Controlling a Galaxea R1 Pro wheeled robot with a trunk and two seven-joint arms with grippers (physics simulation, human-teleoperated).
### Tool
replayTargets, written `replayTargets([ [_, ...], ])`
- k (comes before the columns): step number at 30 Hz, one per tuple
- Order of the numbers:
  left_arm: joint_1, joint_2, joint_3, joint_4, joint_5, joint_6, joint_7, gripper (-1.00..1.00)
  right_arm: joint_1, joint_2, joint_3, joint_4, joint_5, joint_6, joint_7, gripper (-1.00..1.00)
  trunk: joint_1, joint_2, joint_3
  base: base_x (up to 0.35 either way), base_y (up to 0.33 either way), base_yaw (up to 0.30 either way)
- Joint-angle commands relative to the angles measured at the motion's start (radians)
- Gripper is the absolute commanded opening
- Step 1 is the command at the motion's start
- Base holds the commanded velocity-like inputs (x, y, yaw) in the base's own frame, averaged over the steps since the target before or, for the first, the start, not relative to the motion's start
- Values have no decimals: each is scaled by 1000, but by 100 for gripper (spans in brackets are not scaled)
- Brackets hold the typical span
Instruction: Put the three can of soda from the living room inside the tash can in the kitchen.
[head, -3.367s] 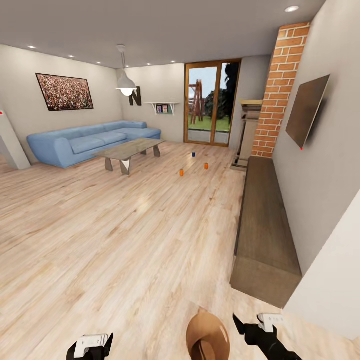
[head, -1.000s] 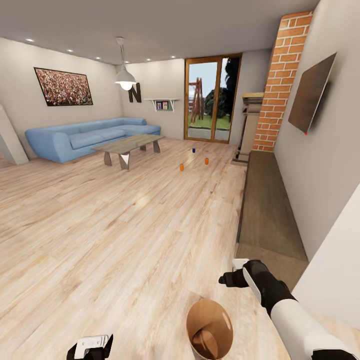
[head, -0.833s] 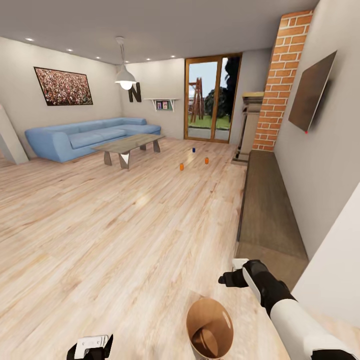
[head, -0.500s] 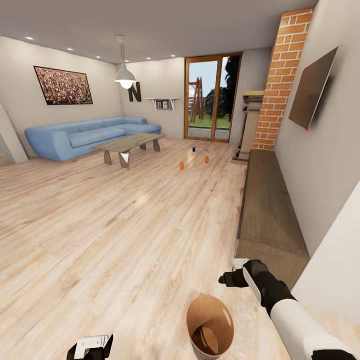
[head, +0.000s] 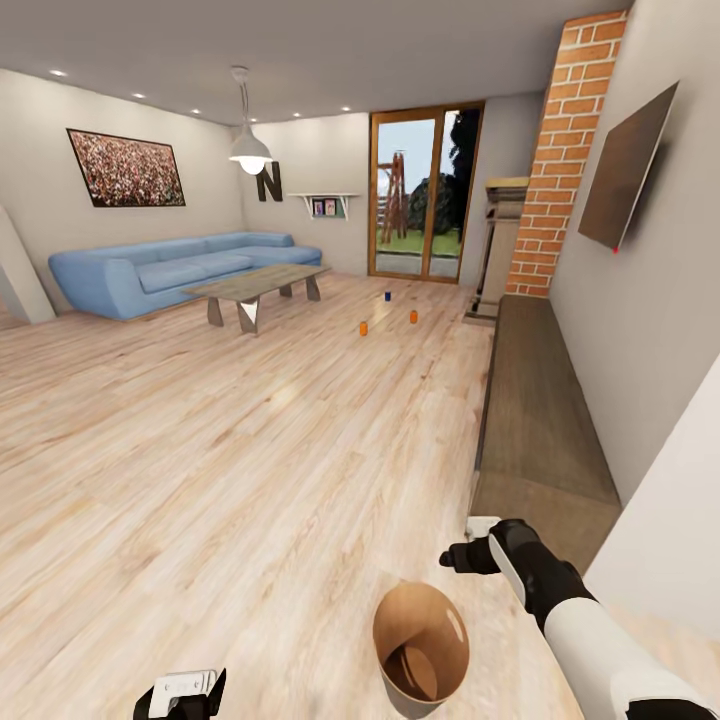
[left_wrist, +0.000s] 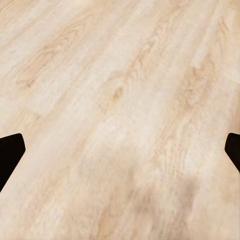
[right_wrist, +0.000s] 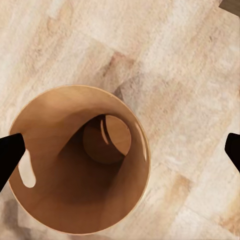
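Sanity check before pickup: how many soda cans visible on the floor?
3, all standing far off on the wood floor past the coffee table: blue can nearest the glass doors, one orange can beside it, another orange can closer in.

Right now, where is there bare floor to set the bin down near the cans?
Open planks run from the trash can up to the three cans. There is free floor between the cans and the coffee table. It is tighter on the right, where the long low bench and the fireplace border the floor.
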Motion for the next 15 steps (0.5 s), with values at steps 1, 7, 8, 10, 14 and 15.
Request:
replayTargets([
  [1, 0, 0, 0, 0, 0, 0, 0, 100, 0, 0, 0, 0, 0, 0, 0, 100, 4, -7, -3, 0, 0, 0],
  [7, 0, 0, 0, 0, -1, 0, 0, 100, 0, -3, 0, -1, -1, -1, 6, 100, 27, -49, -22, 0, 0, 0],
  [8, 0, 0, 0, 0, 0, 0, 0, 100, 0, -3, 0, -1, -1, -1, 6, 100, 31, -56, -25, 0, 0, 0],
  [10, 0, 0, 0, 0, 0, 0, 0, 100, 0, -4, 0, -1, -1, -1, 5, 100, 38, -70, -31, 0, 0, 0],
  [14, 0, 0, 0, 0, -1, 0, 0, 100, 0, -4, 0, -2, 0, -1, 6, 100, 54, -98, -44, 0, 0, 0],
  [15, 0, 0, 0, 0, -1, 0, 0, 100, 0, -4, -1, -2, 0, -1, 6, 100, 58, -105, -47, 0, 0, 0],
])
